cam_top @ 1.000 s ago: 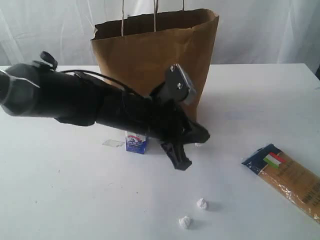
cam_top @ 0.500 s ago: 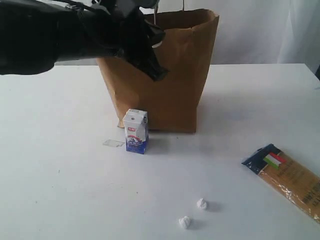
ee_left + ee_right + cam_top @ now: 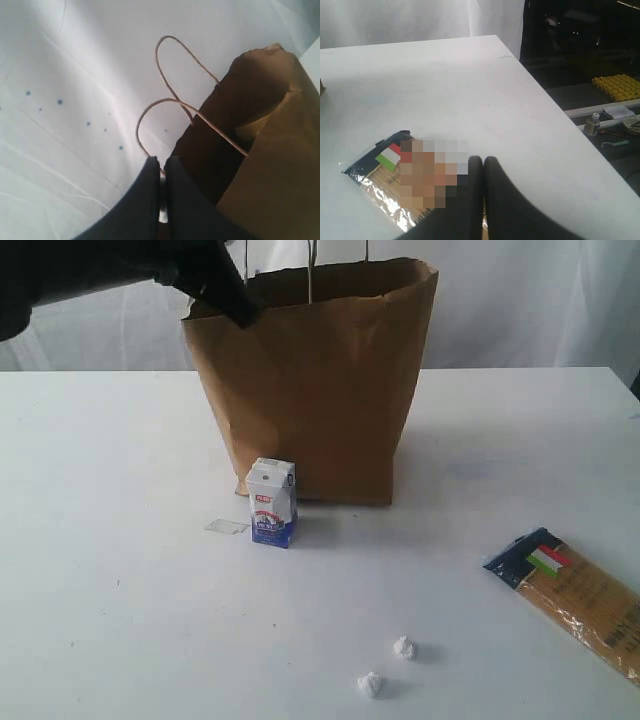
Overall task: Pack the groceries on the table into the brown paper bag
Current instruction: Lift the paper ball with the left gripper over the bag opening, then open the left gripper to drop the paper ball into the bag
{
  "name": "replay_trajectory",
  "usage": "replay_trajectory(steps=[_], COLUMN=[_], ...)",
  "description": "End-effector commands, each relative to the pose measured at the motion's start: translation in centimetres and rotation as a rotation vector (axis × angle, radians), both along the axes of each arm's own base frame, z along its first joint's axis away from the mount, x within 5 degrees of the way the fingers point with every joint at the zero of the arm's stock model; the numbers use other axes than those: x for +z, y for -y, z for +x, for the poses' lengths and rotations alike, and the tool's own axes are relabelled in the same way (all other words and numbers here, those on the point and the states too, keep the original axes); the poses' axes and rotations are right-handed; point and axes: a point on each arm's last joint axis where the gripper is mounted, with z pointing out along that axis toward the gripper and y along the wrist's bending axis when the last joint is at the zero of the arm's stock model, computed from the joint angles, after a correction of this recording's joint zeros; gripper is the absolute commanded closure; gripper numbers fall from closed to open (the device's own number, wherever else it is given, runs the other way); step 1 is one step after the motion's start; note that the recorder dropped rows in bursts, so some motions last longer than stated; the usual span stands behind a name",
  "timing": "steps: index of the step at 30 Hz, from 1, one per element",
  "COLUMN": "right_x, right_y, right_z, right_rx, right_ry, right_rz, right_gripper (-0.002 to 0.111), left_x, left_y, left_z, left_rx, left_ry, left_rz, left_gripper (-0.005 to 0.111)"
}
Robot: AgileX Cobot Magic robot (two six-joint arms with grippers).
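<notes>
Backdrop: white cloth (image 3: 520, 300) hung behind the worktop (image 3: 110, 630), creased in long folds, with a few small blue specks (image 3: 59, 102) on it. Worktop surface plain white, evenly lit, shadows soft. Beyond one edge lies a dim area (image 3: 570, 30) — a yellow studded tray (image 3: 618, 86) and a small bottle (image 3: 593, 124) visible there.

White table (image 3: 100, 590): bag (image 3: 320, 390), carton (image 3: 271, 503), pasta packet (image 3: 585, 600)
</notes>
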Motion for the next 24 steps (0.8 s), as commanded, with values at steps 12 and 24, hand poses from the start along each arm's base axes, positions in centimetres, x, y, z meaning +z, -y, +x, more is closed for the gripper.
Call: replay_trajectory(steps=[12,24], right_x=[-0.1,-0.1], right_y=[0.0,0.0], right_z=[0.0,0.0], right_rx=[0.004,0.004], right_ry=[0.012,0.012], right_rz=[-0.007,-0.007], right_gripper=[0.108,0.108], left_x=[-3.4,-4.5], left_y=[-4.3,-3.4], left_z=[5.1,6.6], left_rx=[0.065,0.085], left_ry=[-0.246,-0.36], left_rz=[-0.2,-0.328], left_gripper=[0.107,0.107])
